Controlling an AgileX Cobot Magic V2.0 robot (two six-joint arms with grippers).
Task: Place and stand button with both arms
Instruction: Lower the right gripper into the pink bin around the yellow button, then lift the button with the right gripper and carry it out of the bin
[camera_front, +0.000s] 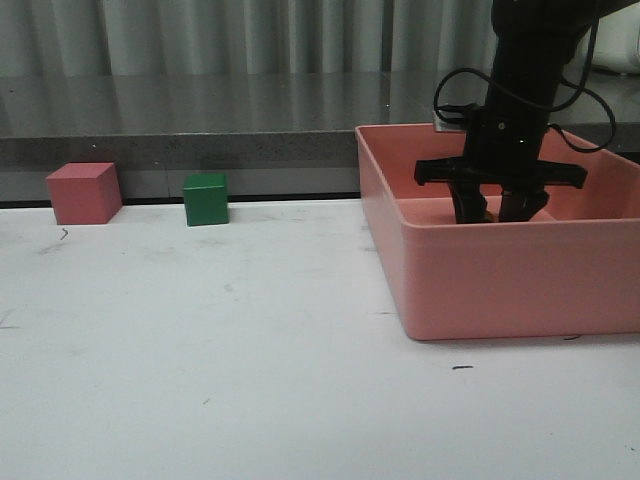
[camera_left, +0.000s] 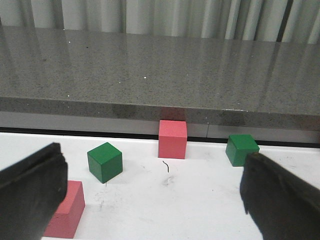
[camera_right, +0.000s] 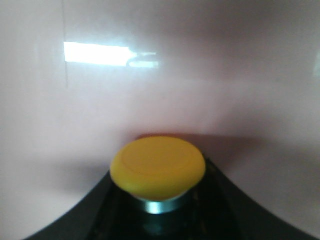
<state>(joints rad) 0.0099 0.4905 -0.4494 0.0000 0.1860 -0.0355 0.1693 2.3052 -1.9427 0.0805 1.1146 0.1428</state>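
Note:
The button (camera_right: 157, 167) has a yellow mushroom cap on a dark body with a silver collar. It fills the lower middle of the right wrist view, above the pink bin floor. My right gripper (camera_right: 159, 205) is shut on its body, one black finger on each side. In the front view my right gripper (camera_front: 497, 210) reaches down inside the pink bin (camera_front: 500, 285), and the bin wall hides most of the button. My left gripper (camera_left: 152, 185) is open and empty above the white table; it is out of the front view.
In the front view a pink cube (camera_front: 85, 192) and a green cube (camera_front: 206, 198) stand at the table's far left edge. The left wrist view shows two green cubes (camera_left: 105, 161) (camera_left: 241, 149) and two pink cubes (camera_left: 172, 139) (camera_left: 65, 210) before a grey ledge.

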